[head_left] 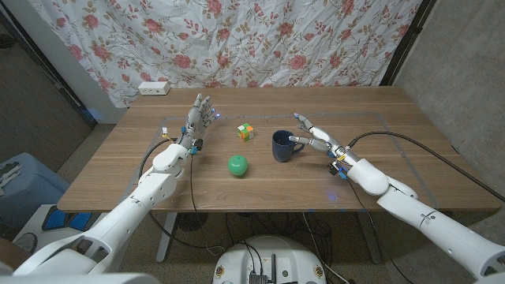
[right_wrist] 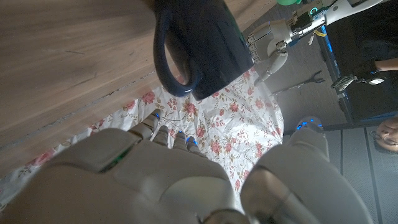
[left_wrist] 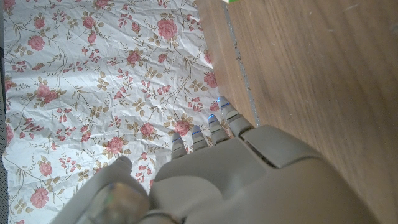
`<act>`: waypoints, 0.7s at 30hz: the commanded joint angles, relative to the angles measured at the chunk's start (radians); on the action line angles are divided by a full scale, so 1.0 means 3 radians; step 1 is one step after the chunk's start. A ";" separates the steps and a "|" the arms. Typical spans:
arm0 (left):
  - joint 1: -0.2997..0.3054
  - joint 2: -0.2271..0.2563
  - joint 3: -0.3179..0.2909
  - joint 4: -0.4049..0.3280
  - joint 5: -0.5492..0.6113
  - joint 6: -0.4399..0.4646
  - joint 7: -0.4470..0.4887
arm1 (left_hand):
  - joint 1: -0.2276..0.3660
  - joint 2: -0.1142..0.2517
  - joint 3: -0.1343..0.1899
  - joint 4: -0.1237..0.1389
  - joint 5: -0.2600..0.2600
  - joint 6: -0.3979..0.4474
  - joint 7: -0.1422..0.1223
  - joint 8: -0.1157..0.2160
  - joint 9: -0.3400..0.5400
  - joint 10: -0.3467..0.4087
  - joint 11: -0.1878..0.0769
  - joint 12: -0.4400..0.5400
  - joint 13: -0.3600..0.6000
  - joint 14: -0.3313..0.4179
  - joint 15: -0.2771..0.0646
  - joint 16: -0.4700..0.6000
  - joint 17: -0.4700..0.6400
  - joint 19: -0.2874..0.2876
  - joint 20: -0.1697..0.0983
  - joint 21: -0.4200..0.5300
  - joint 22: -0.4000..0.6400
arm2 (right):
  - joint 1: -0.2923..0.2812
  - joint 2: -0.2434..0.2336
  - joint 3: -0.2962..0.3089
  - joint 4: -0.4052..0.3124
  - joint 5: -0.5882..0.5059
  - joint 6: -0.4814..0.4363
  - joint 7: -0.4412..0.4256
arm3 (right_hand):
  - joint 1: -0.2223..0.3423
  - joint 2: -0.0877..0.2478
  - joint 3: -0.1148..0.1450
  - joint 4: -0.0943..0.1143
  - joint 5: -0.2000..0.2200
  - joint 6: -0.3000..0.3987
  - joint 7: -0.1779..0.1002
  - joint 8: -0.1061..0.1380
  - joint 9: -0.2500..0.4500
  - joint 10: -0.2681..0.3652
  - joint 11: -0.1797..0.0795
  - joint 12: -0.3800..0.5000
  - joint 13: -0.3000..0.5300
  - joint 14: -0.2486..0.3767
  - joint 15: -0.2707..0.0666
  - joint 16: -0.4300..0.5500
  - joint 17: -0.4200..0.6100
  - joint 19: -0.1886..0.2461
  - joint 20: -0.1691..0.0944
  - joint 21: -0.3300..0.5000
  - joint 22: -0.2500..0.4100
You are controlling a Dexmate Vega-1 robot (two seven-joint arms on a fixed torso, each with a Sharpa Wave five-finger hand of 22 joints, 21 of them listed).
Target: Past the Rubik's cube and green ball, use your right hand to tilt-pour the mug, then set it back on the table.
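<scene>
Nearest the robot on the brown wooden table (head_left: 118, 185), the small green ball (head_left: 238, 165) sits alone near the middle. Just beyond it and to its right stands the dark blue ceramic mug (head_left: 282, 146), upright on the wood, its handle turned toward the right hand (head_left: 316, 139). That hand reaches in from the right with its fingers apart and stretched toward the handle — the fingertips lie right at it, but whether they touch cannot be told from the head view. From the right wrist view the mug (right_wrist: 202, 43) is close ahead of the right hand (right_wrist: 168, 180), the loop of the handle facing the fingers with a gap between, so nothing is held. Farther back, left of the mug and apart from it, lies the multicoloured Rubik's cube (head_left: 245, 132). Level with the cube, the left hand (head_left: 200, 117) stands well off to the left, fingers spread and pointing up, holding nothing; the left wrist view shows that left hand (left_wrist: 236, 180) against the hanging cloth. At the table's far left corner rests a white power strip (head_left: 154, 88), and behind it hangs a white cloth printed with pink roses (head_left: 260, 39).
</scene>
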 commanded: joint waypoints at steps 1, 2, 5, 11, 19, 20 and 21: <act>0.0000 0.0000 0.0000 -0.0001 0.0000 0.0000 0.0000 | -0.0010 0.0395 0.0020 0.0004 0.0015 -0.0006 -0.0023 0.0021 0.0009 -0.0010 -0.0016 0.0014 0.0016 0.0027 -0.0013 0.0017 0.0017 0.0031 0.0001 0.0021 0.0011 | 0.0152 0.0079 -0.0110 0.0278 -0.0115 0.0207 0.0054 | 0.0060 -0.0013 -0.0008 -0.0026 0.0026 -0.0642 -0.0001 0.0021 0.0019 0.0013 -0.0002 0.0027 0.0016 -0.0023 -0.0003 0.0028 -0.0002 0.0051 0.0006 0.0019 0.0008; 0.0000 0.0000 0.0000 -0.0001 0.0000 0.0000 0.0000 | -0.0010 0.0395 0.0020 0.0004 0.0015 -0.0007 -0.0023 0.0021 0.0009 -0.0009 -0.0016 0.0014 0.0016 0.0027 -0.0012 0.0017 0.0017 0.0030 0.0000 0.0021 0.0011 | 0.0165 0.0088 -0.0118 0.0304 -0.0121 0.0221 0.0056 | 0.0073 -0.0011 -0.0007 -0.0027 0.0031 -0.0641 0.0002 0.0023 0.0019 0.0027 0.0003 0.0032 0.0017 -0.0014 -0.0006 0.0032 -0.0002 0.0058 0.0009 0.0021 0.0007; 0.0000 0.0000 0.0000 -0.0001 0.0000 0.0000 0.0000 | -0.0010 0.0395 0.0020 0.0004 0.0015 -0.0008 -0.0024 0.0020 0.0009 -0.0009 -0.0019 0.0014 0.0016 0.0028 -0.0013 0.0017 0.0017 0.0030 -0.0001 0.0021 0.0011 | 0.0205 0.0117 -0.0143 0.0386 -0.0117 0.0266 0.0072 | 0.0086 -0.0009 -0.0006 -0.0028 0.0036 -0.0641 0.0003 0.0024 0.0020 0.0029 0.0005 0.0033 0.0019 -0.0002 0.0000 0.0036 -0.0002 0.0065 0.0010 0.0021 0.0007; 0.0000 -0.0001 0.0000 0.0001 0.0000 -0.0001 -0.0001 | -0.0010 0.0395 0.0020 0.0004 0.0015 -0.0004 -0.0023 0.0022 0.0009 -0.0009 -0.0018 0.0014 0.0016 0.0027 -0.0013 0.0017 0.0017 0.0028 -0.0002 0.0020 0.0011 | 0.0269 0.0156 -0.0190 0.0519 -0.0142 0.0325 0.0091 | 0.0115 -0.0004 -0.0003 -0.0029 0.0049 -0.0640 0.0006 0.0028 0.0020 0.0035 0.0010 0.0034 0.0023 0.0004 0.0000 0.0038 -0.0002 0.0084 0.0008 0.0024 0.0007; 0.0000 -0.0001 0.0000 0.0001 0.0000 -0.0001 -0.0001 | -0.0010 0.0395 0.0020 0.0004 0.0015 -0.0007 -0.0022 0.0021 0.0009 -0.0009 -0.0021 0.0014 0.0016 0.0027 -0.0011 0.0017 0.0017 0.0030 -0.0001 0.0021 0.0011 | 0.0368 0.0208 -0.0256 0.0706 -0.0164 0.0395 0.0126 | 0.0187 -0.0003 0.0000 -0.0032 0.0077 -0.0552 0.0002 0.0068 0.0024 0.0089 -0.0004 0.0053 0.0033 0.0038 -0.0010 0.0049 -0.0003 0.0098 0.0011 0.0018 0.0007; 0.0000 -0.0001 0.0000 0.0001 0.0000 -0.0001 -0.0001 | -0.0010 0.0395 0.0020 0.0004 0.0015 -0.0008 -0.0023 0.0020 0.0009 -0.0010 -0.0023 0.0014 0.0016 0.0027 -0.0012 0.0017 0.0017 0.0030 0.0000 0.0021 0.0011 | 0.0380 0.0215 -0.0264 0.0728 -0.0170 0.0401 0.0126 | 0.0196 -0.0004 -0.0001 -0.0032 0.0080 -0.0548 0.0006 0.0070 0.0025 0.0107 -0.0010 0.0059 0.0034 0.0046 -0.0011 0.0052 -0.0003 0.0105 0.0009 0.0019 0.0007; 0.0000 -0.0001 0.0000 0.0000 0.0001 -0.0001 -0.0001 | -0.0010 0.0395 0.0020 0.0004 0.0015 -0.0008 -0.0024 0.0021 0.0009 -0.0010 -0.0024 0.0014 0.0016 0.0026 -0.0013 0.0017 0.0017 0.0030 0.0000 0.0021 0.0011 | 0.0393 0.0220 -0.0272 0.0750 -0.0169 0.0408 0.0133 | 0.0207 -0.0004 -0.0001 -0.0032 0.0084 -0.0544 0.0010 0.0071 0.0026 0.0125 -0.0011 0.0065 0.0036 0.0050 -0.0012 0.0053 -0.0004 0.0109 0.0009 0.0019 0.0007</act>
